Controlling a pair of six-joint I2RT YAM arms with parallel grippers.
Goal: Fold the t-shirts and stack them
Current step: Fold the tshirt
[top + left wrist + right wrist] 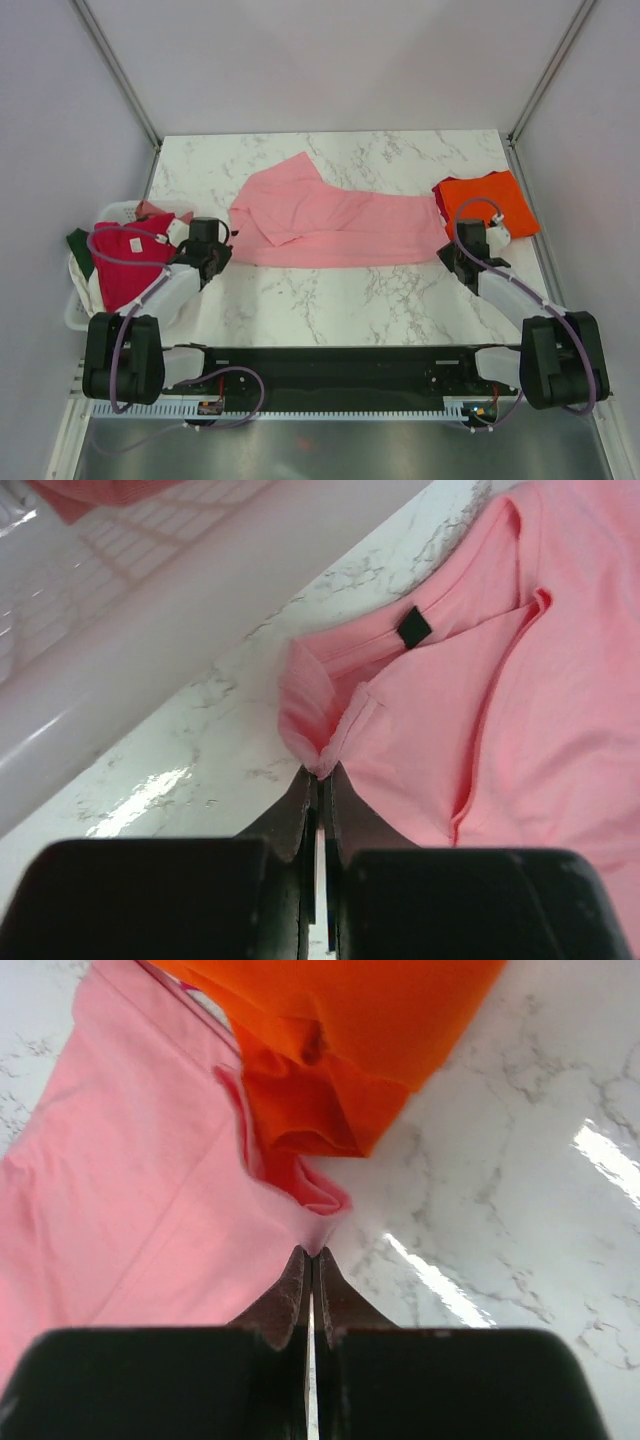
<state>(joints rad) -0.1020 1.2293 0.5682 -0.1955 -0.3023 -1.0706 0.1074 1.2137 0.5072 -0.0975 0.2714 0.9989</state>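
Pink t-shirt [330, 220] lies spread across the marble tabletop [330, 300], pinched near its collar by the left fingers [290, 818] and at its opposite end by the right fingers [345, 1307], beside an orange t-shirt [495, 200]; its black neck tag [414, 626] shows no legible writing

I count more than five t-shirts, among them one pink t-shirt [330, 225], one orange t-shirt [495, 200], one crimson t-shirt [125, 260], one dark green t-shirt [80, 245] and one cream t-shirt [95, 290]. I see one white basket [75, 318], one marble table [350, 300], and two grippers: the left gripper [224, 252] and the right gripper [447, 256].
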